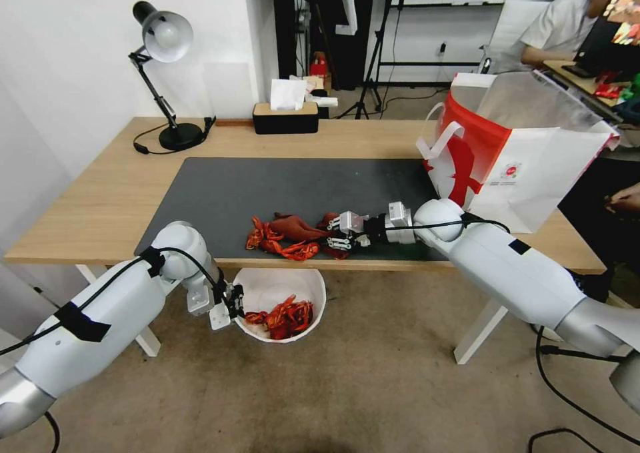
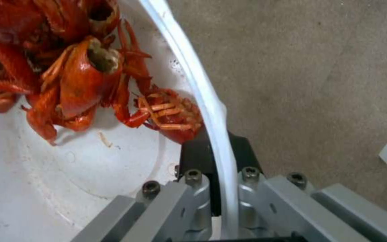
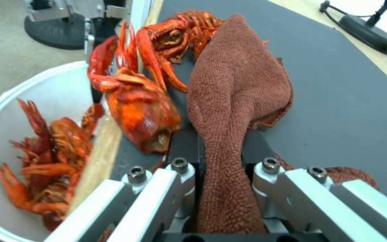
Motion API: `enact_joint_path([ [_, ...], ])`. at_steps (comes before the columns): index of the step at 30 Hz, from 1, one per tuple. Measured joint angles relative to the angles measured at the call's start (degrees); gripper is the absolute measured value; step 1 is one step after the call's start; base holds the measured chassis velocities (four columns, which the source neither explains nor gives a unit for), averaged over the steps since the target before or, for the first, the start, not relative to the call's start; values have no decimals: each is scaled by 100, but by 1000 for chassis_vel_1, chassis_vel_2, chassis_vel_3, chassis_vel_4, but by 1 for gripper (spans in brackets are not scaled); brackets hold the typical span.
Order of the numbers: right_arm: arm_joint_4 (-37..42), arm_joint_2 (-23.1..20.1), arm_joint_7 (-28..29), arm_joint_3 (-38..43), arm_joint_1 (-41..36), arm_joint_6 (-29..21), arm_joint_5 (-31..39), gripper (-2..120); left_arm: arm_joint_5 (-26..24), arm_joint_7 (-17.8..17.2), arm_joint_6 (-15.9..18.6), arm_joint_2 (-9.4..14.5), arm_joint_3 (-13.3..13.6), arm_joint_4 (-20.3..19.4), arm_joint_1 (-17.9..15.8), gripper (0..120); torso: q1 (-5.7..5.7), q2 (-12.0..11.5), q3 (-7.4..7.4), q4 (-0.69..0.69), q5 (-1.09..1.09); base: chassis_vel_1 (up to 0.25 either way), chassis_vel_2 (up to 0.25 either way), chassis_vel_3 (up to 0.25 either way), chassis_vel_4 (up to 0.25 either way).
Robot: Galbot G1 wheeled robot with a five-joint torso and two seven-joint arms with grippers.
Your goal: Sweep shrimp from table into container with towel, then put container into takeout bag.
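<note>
Nubbly terry-cloth towel, glossy hard-shelled shrimp, smooth white plastic container, matt dark mat on pale wood-grain table.

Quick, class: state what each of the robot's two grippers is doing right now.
Left gripper: shut on the container rim, below the table edge.
Right gripper: shut on the towel, beside the shrimp on the table.
</note>
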Motion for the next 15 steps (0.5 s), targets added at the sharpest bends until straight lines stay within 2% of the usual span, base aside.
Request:
enact_joint_path([
  [15,176,-67,-136,16,-164,79,10,10,-8,5,4,-54,44,95,-54,0,0,0,-1,0,0,0,0,0,0],
])
